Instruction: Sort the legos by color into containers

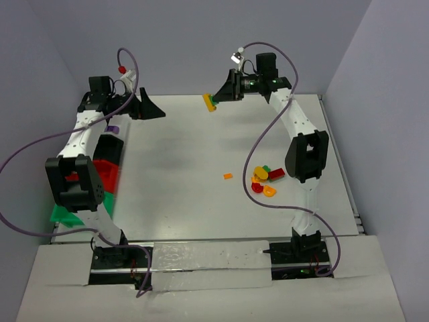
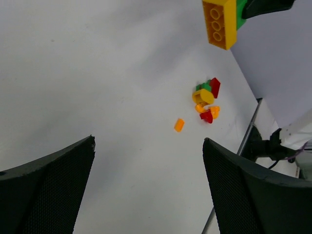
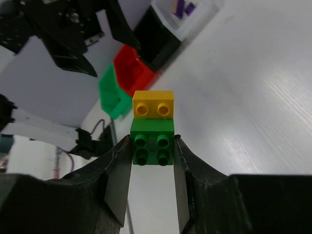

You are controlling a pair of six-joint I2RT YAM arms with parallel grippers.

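- Top view, 9 o'clock: containers (image 1: 107, 173) mostly hidden behind left arm (image 1: 75, 182); only parts of the red, green, black and clear ones show.
- Left wrist view, 1 o'clock: yellow brick (image 2: 219, 24) cut by top edge; green brick (image 2: 240, 14) behind it mostly covered.
- Right wrist view, 12 o'clock: clear container (image 3: 204, 17) cut off by top edge.
- Lego pile (image 1: 266, 181): pieces too small to count.

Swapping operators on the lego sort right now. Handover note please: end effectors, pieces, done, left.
Grip: left end effector open and empty; right end effector shut on a green brick with a yellow brick stuck to it, near the far edge of the table.
Bins along the left edge: green bin, red bin, black bin, clear bin.
Done: purple pieces in the clear bin; other contents hidden.
Left: the pile by the right arm, a lone orange piece, and the held pair, which likely needs splitting.
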